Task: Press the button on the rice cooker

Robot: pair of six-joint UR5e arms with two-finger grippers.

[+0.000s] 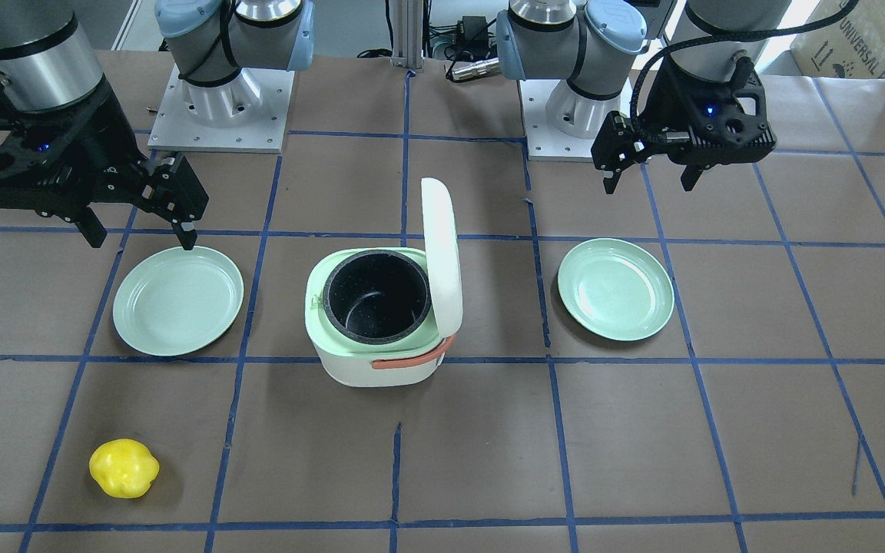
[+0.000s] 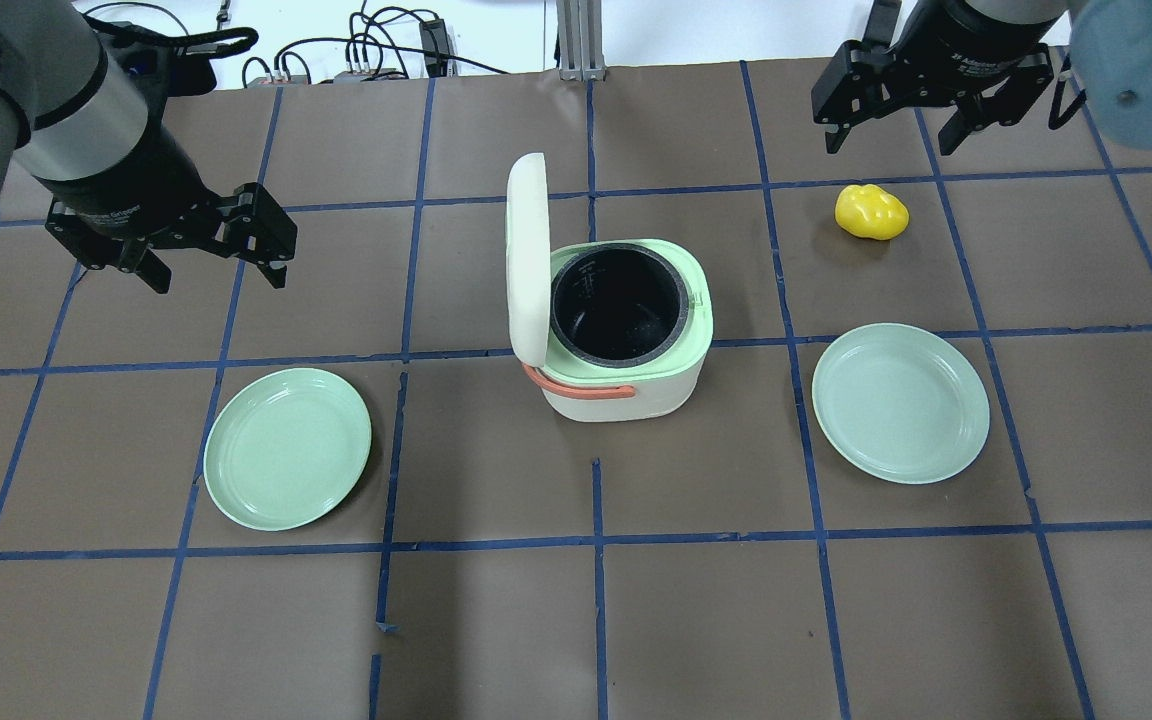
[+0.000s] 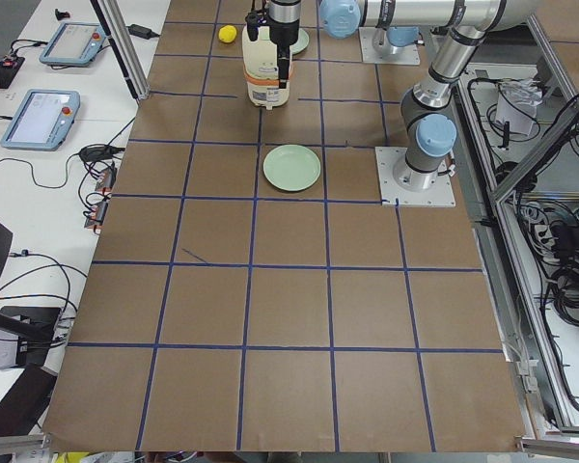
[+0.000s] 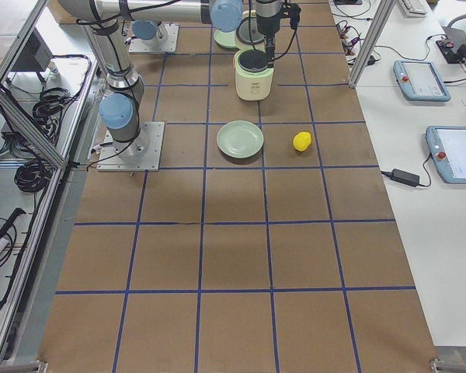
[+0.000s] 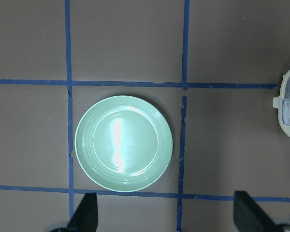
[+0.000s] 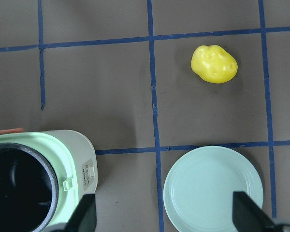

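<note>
The white and pale green rice cooker [image 2: 636,385] stands mid-table with its lid [image 2: 526,260] upright and open, and the black inner pot [image 1: 377,296] is empty. An orange handle [image 1: 412,359] lies along one side. I cannot make out its button in any view. A small latch [image 6: 66,184] shows on the rim in the right wrist view. My left gripper [image 2: 218,278] is open and empty, hovering above the table on the cooker's lid side. My right gripper [image 2: 888,142] is open and empty, hovering beyond a yellow toy fruit [image 2: 871,212].
Two pale green plates lie flat, one on the left side [image 2: 287,448] and one on the right side [image 2: 901,402]. The left wrist view looks straight down on a plate [image 5: 123,143]. The right wrist view shows the cooker [image 6: 75,150], the fruit [image 6: 214,64] and a plate [image 6: 212,188].
</note>
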